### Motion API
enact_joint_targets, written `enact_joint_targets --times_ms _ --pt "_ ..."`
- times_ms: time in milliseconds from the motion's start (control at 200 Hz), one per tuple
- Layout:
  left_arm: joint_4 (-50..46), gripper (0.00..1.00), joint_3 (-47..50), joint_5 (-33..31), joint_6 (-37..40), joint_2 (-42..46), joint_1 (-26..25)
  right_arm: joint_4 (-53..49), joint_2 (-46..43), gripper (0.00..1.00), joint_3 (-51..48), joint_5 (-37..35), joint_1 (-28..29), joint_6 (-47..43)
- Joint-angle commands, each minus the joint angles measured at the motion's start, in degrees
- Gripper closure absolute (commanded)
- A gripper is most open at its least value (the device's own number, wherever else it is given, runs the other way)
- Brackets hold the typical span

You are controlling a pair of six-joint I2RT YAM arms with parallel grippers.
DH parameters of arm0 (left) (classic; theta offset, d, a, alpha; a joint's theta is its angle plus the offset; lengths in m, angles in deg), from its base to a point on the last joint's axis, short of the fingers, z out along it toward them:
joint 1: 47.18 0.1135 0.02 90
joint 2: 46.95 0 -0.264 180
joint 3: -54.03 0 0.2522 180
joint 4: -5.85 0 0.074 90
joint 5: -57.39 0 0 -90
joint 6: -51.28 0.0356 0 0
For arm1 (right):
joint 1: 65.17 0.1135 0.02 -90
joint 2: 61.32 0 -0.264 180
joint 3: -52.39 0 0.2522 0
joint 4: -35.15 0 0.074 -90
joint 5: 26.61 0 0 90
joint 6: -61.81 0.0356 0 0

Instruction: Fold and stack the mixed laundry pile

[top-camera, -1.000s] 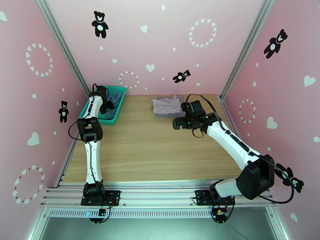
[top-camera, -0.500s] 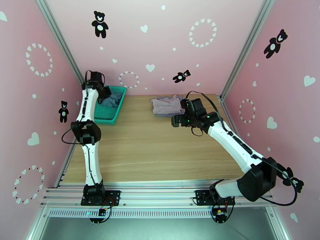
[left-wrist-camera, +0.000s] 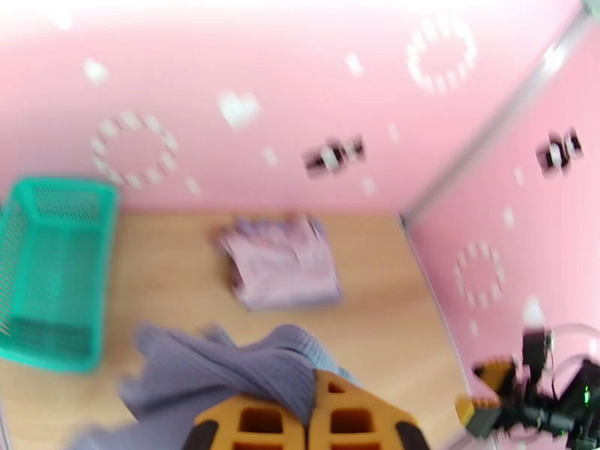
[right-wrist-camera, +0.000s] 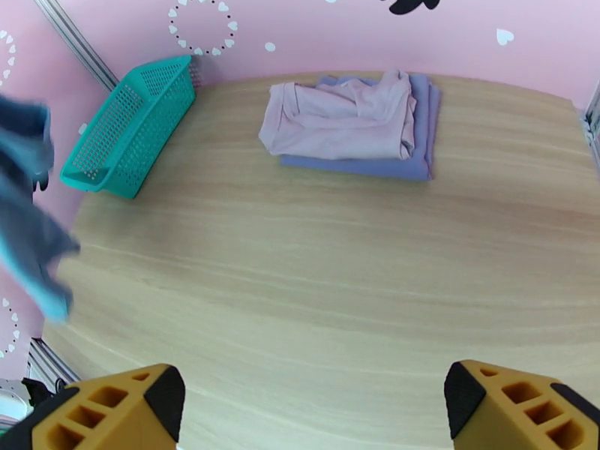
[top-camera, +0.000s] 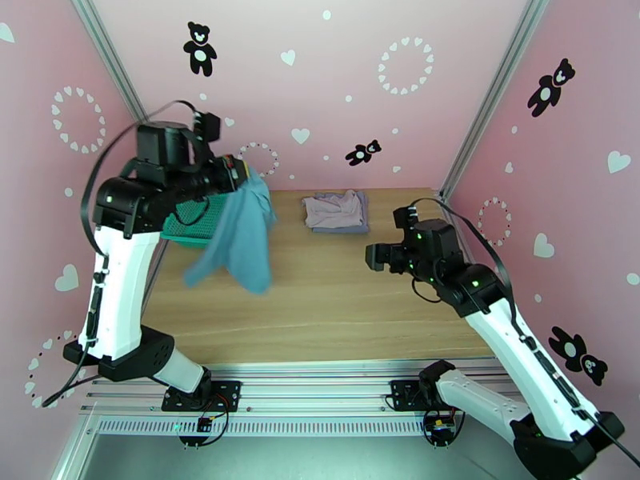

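- The left gripper [top-camera: 237, 171], in the upper left of the top view, is clamped on the teal-blue top [top-camera: 240, 234]. The top hangs lengthwise, its free end lowest, above the left of the wooden table [top-camera: 336, 306].
- The mauve garment [top-camera: 332, 208] lies folded on the lavender garment [top-camera: 364, 211] at upper centre.
- The right gripper [top-camera: 374, 258] hovers right of centre, jaws wide apart.
- A green basket [top-camera: 188, 224] sits at the far left, and pink walls [top-camera: 320, 90] carry bears and hearts.
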Motion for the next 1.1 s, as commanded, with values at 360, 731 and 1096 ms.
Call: enact_joint_targets --times_ms 360,731,1096 --pt "8.54 1.00 26.29 -6.21 -6.23 4.51 -9.49 3.33 -2.77 0.08 -12.20 15.22 1.65 -3.14" --pt "19.74 0.87 62.80 -8.48 -17.98 11.47 -17.16 12.97 16.56 0.16 -10.39 14.79 7.30 0.44" --pt "9.04 0.01 65.26 -23.63 -24.35 18.51 -17.00 16.48 43.29 0.36 4.94 14.46 15.00 6.68"
